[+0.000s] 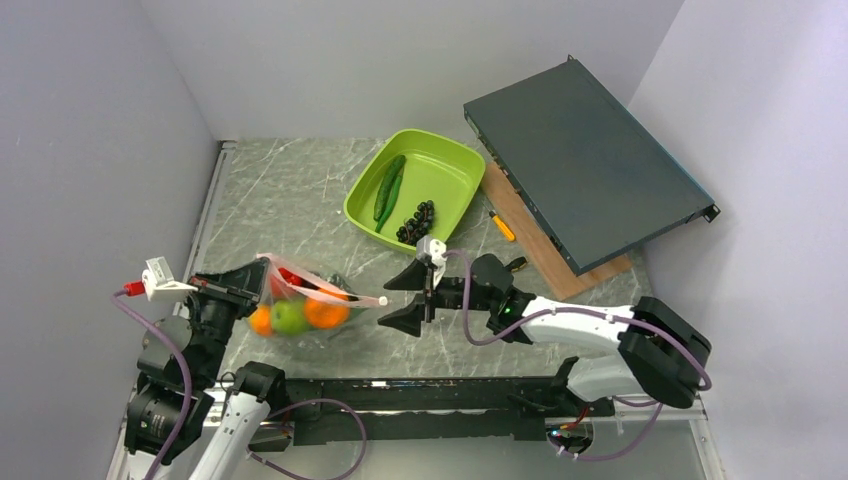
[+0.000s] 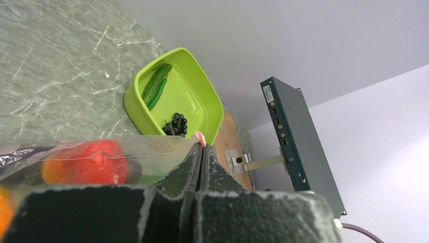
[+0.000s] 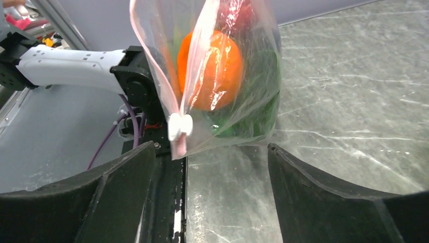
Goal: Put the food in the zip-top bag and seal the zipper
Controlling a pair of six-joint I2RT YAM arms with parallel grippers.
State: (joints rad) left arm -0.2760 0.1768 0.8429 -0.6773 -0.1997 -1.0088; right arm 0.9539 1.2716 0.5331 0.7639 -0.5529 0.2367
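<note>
The clear zip-top bag [image 1: 305, 300] hangs at the near left, holding two oranges [image 1: 325, 312], a green apple [image 1: 289, 317] and a red pepper [image 1: 290, 277]. My left gripper [image 1: 260, 276] is shut on the left end of its pink zipper [image 1: 330, 290]; the wrist view shows the jaws [image 2: 201, 148] closed on the pink edge. My right gripper [image 1: 408, 296] is open, just right of the bag's white slider [image 1: 383, 300]. In the right wrist view the slider [image 3: 180, 125] hangs just beyond the open gripper [image 3: 210, 147]. A cucumber [image 1: 388, 185] and grapes [image 1: 416, 222] lie in the tray.
A lime-green tray [image 1: 455, 165] stands behind the bag, mid-table. A dark flat box [image 1: 585, 165] is held up on a metal post above a wooden board [image 1: 535, 245] at the back right, with an orange-handled screwdriver [image 1: 502, 226] beside it. Grey walls close in on the left, back and right.
</note>
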